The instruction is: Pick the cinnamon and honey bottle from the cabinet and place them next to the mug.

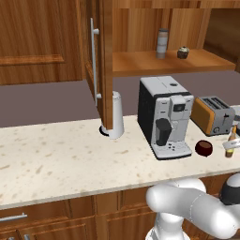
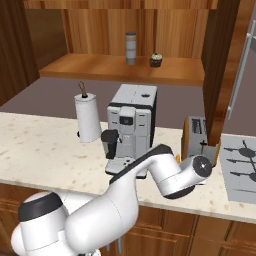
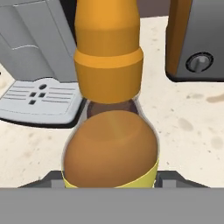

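The cabinet (image 1: 105,56) stands open above the desk (image 1: 70,159), with the cinnamon (image 1: 162,43) upright on its shelf. Below, the coffee machine (image 1: 165,115) sits left of the mug (image 1: 203,148). Just right of the mug, the claw (image 3: 109,177) is grasping the honey bottle (image 3: 109,100) between its fingers.

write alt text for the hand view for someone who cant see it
Close-up of the honey bottle, amber with an orange-yellow cap, between the gripper fingers just above the speckled counter. The grey coffee machine base sits behind on the left and the orange toaster on the right.
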Tool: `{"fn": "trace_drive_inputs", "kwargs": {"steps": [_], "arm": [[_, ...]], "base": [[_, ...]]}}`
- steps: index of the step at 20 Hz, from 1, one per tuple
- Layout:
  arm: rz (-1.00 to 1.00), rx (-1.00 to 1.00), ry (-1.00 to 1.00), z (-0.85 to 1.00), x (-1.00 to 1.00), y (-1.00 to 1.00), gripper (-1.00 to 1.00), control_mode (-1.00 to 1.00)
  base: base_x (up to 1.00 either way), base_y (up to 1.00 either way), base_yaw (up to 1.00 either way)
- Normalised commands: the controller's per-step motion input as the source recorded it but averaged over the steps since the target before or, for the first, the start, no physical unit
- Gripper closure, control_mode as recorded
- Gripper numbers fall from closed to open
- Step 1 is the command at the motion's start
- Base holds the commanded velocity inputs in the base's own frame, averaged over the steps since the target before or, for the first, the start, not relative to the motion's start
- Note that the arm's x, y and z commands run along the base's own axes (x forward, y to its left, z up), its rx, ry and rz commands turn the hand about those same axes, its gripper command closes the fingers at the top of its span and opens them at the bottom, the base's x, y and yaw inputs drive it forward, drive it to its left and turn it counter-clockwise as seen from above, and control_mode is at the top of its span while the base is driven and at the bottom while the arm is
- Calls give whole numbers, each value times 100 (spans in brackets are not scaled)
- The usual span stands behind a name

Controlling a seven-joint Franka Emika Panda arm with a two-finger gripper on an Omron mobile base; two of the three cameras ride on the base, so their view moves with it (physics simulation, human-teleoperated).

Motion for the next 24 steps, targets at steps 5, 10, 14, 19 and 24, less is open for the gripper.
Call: {"fn": "trace_drive_inputs", "kwargs": {"steps": [5,10,14,19,24], "arm": [[0,2,-4,0,16,0,100,-100],[0,0,0,0,10,0,100,-100],[0,0,0,0,9,0,100,-100],[0,0,0,-3,7,0,100,-100],[0,0,0,-14,0,0,100,-100]], "base": [[0,0,0],[0,0,0],[0,0,0],[0,0,0],[0,0,0]]}}
